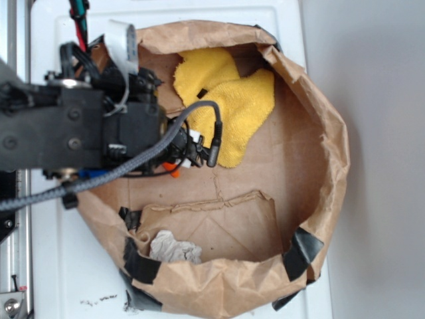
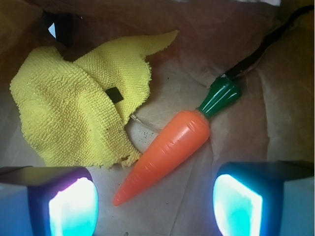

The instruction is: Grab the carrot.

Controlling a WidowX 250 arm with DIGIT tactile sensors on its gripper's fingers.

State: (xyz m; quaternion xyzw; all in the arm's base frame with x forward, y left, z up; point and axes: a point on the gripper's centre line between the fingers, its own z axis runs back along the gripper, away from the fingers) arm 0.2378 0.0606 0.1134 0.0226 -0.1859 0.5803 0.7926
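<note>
Brown paper forms a bag (image 1: 325,133) with rolled-down walls, and the black arm (image 1: 80,126) reaches in from the left, hiding most of the carrot (image 1: 174,171) so only an orange sliver shows beside a yellow cloth (image 1: 239,106). From the wrist, the cloth (image 2: 74,113) lies just left of the carrot (image 2: 170,147), which slants between the gripper (image 2: 155,201)'s two fingers (image 2: 71,204), spread wide and holding nothing.
</note>
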